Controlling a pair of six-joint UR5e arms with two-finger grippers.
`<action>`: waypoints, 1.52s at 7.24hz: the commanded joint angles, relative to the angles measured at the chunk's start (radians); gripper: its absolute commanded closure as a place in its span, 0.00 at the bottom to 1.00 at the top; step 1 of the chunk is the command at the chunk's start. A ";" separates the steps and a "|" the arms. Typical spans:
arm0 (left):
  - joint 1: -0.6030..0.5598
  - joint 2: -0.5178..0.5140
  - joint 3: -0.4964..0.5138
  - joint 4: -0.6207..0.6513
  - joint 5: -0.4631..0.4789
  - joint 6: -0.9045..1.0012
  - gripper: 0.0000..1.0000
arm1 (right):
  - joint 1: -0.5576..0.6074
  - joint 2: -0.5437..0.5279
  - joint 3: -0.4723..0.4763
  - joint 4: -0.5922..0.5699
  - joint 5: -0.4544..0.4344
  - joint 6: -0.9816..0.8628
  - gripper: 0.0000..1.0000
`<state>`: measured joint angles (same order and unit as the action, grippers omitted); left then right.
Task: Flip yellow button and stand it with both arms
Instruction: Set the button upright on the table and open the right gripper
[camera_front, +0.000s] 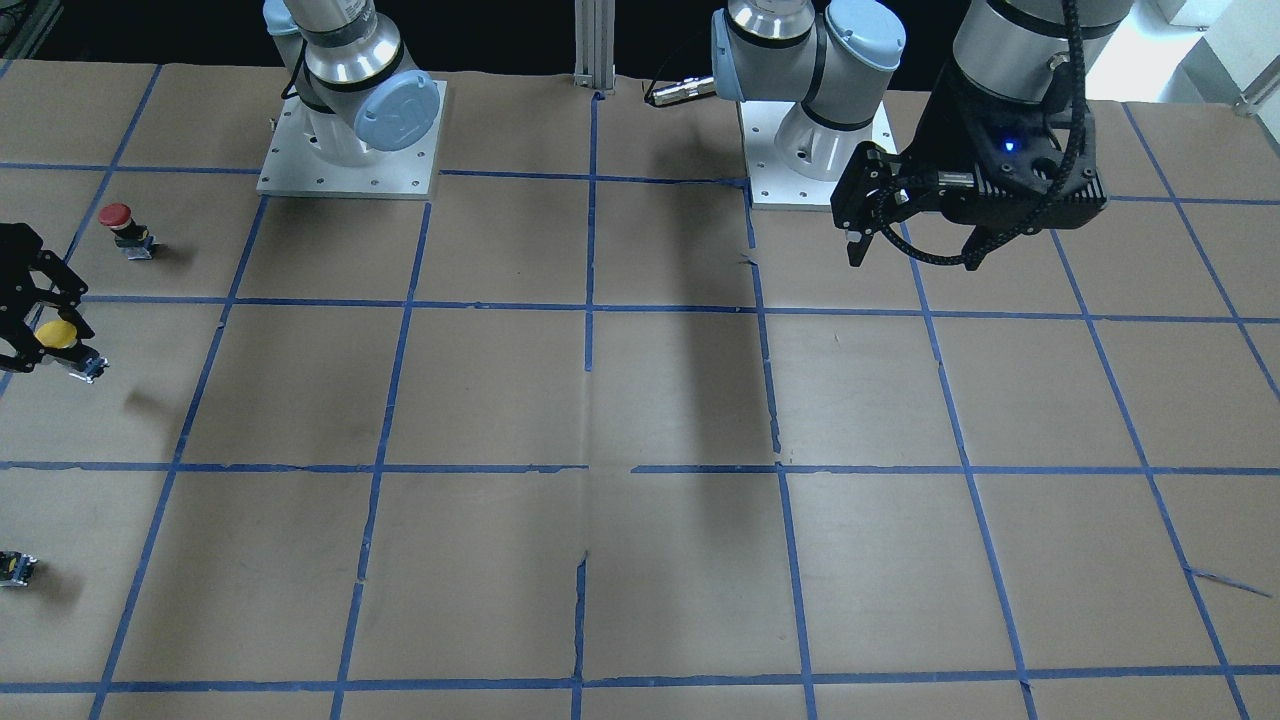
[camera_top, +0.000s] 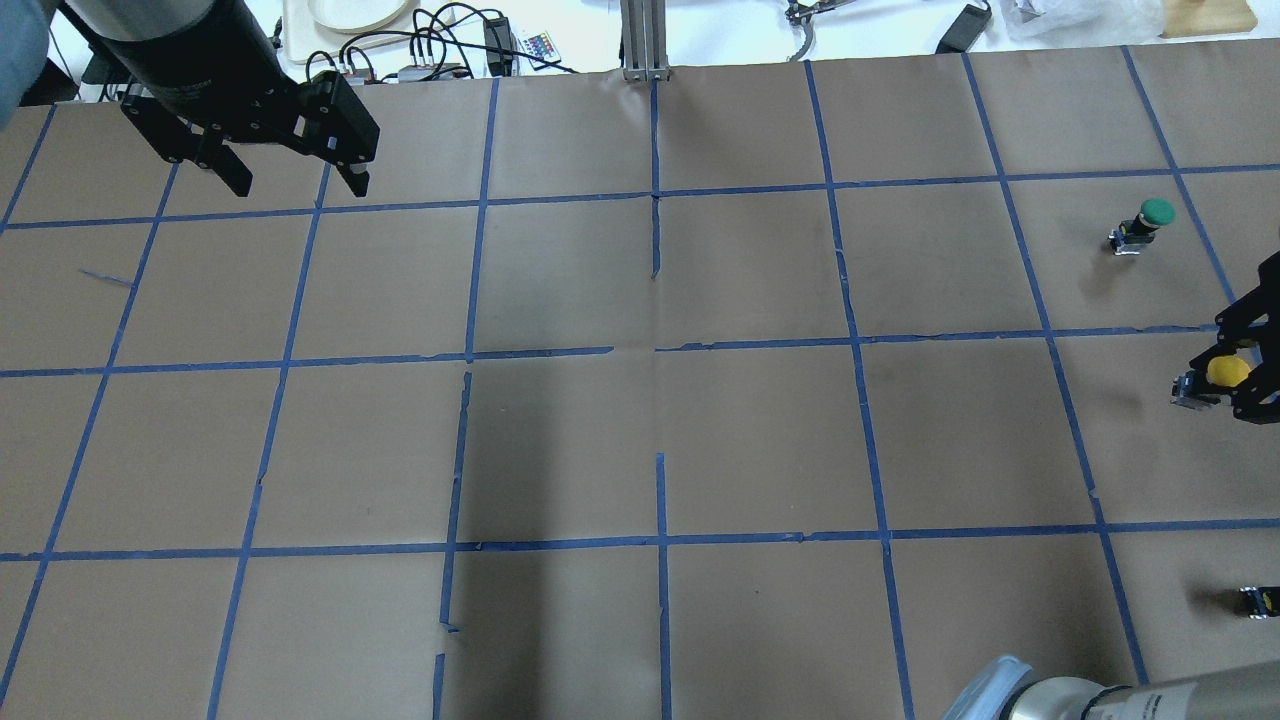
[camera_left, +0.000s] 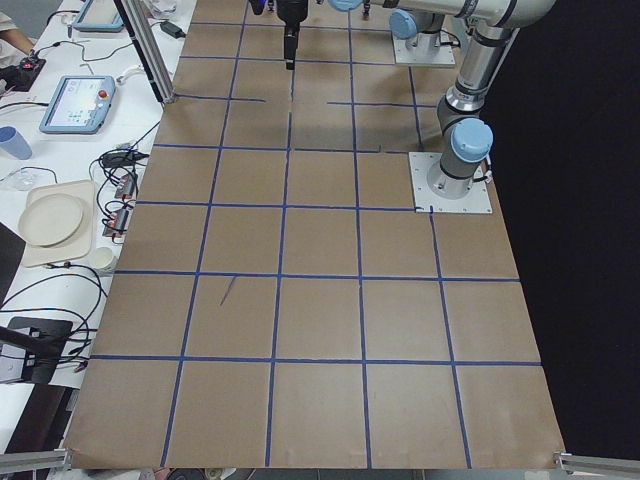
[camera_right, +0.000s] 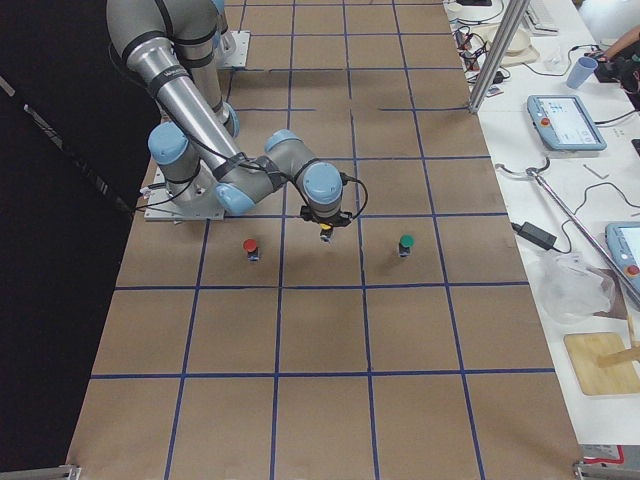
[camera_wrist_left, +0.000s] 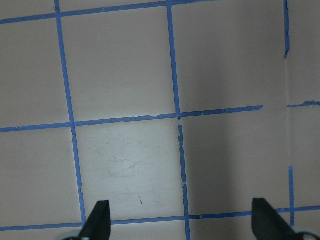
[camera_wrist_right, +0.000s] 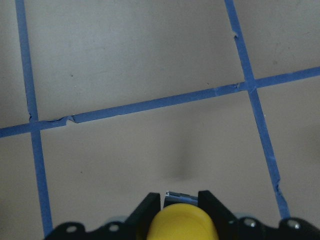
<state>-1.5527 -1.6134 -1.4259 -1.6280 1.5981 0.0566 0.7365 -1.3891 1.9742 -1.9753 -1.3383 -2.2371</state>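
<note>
The yellow button (camera_front: 57, 335) is held clamped in the right gripper (camera_wrist_right: 180, 199), at the robot's right end of the bench (camera_front: 640, 400). It is lifted off the paper, as is judged from the shadow seen under it in the right wrist view. The cap is kept close to the palm and the grey base is pointed outward past the fingertips (camera_wrist_right: 151, 202). It is held tilted, not upright. This hold is probably chosen so that the base is left free to be set down on the bench.

The left gripper (camera_top: 300, 186) is kept wide apart and nothing is held in it. It is hung high over the robot's left side of the bench, well apart from the button, so no handover is judged to be under way.

A red button (camera_front: 116, 215) and a green button (camera_top: 1156, 211) are stood upright on either side of the yellow one, apart from it, and are not touched.

No label can be read on the button. A raised mark is seen on a blue joint cap (camera_front: 397, 112), possibly a logo, but it is too faint to be read.
</note>
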 joint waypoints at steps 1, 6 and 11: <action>0.000 -0.002 -0.002 0.005 0.005 0.006 0.00 | -0.005 0.028 -0.001 0.001 -0.016 -0.015 0.92; -0.001 -0.008 0.002 -0.001 0.011 -0.011 0.00 | -0.006 0.080 -0.015 -0.007 -0.016 -0.079 0.91; -0.001 -0.017 0.019 0.002 0.033 -0.009 0.00 | -0.006 0.116 -0.054 0.012 -0.067 -0.078 0.78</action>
<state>-1.5539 -1.6299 -1.4102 -1.6271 1.6302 0.0470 0.7302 -1.2747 1.9216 -1.9658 -1.4027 -2.3149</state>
